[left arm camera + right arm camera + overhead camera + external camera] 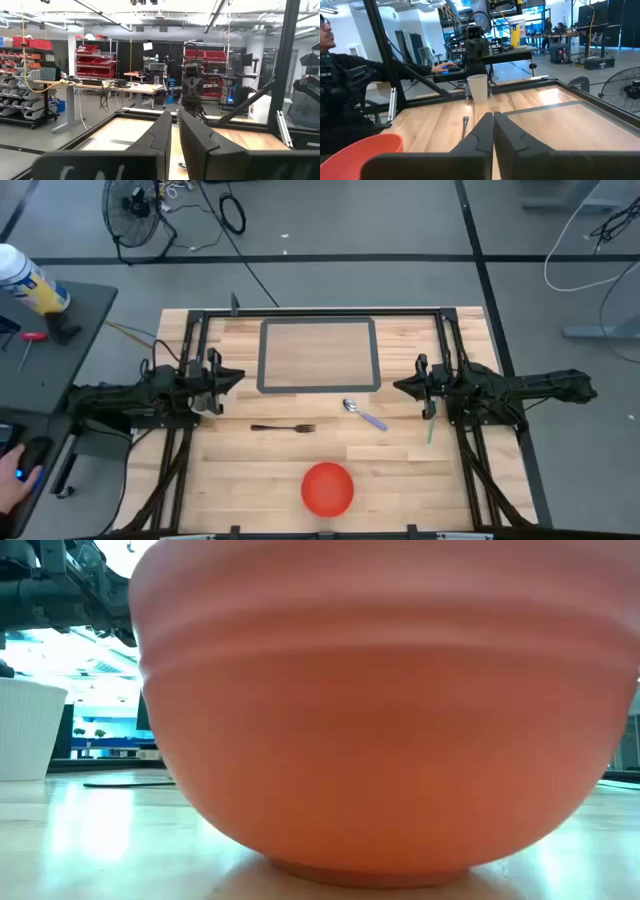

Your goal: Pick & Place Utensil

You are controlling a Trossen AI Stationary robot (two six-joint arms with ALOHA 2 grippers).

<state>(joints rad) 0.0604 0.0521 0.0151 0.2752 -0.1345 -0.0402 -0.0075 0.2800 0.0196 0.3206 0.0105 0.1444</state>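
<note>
A dark fork lies flat on the wooden table, and a silver spoon with a lilac handle lies to its right. Both are below the dark-framed mat. A red bowl stands near the near edge and fills the low view. My left gripper hovers shut at the mat's left side, above the table. My right gripper hovers shut at the mat's right side, just right of the spoon. The right wrist view shows the fork and the bowl.
A white cup stands by the left arm. A thin green stick lies under the right arm. Black frame rails run along both table sides. A person sits at the table's left side.
</note>
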